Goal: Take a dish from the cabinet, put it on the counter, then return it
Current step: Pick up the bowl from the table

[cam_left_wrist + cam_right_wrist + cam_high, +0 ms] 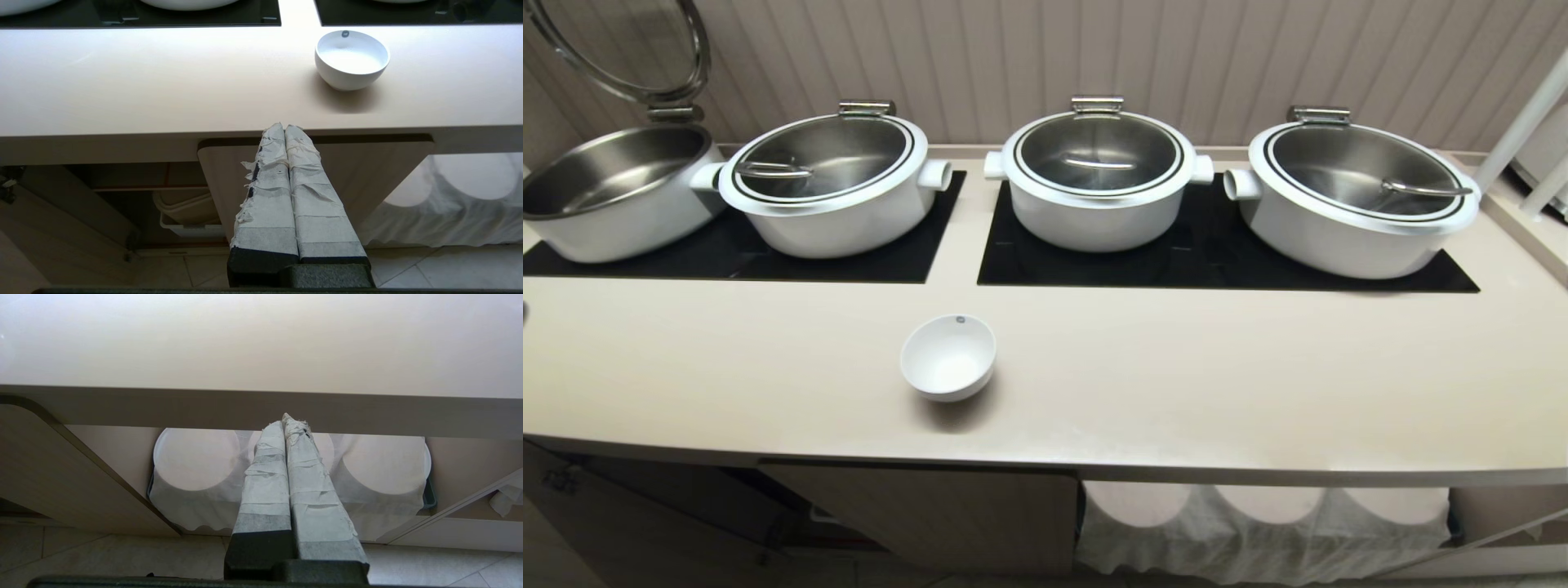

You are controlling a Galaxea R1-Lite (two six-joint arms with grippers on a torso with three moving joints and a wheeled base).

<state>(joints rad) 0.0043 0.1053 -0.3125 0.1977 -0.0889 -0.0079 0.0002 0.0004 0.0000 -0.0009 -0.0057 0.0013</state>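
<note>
While the bowl (948, 357) sits upright on the counter (1176, 384), near its front edge and in front of the gap between the two black glass panels (1225, 253), neither arm shows in the head view. The left gripper (284, 127) hangs below the counter's front edge before the cabinet (327, 179), its taped fingers (267, 196) pressed together and holding nothing. The right gripper (284, 419) is likewise closed and empty, low in front of stacked white plates (196, 457) wrapped in cloth.
</note>
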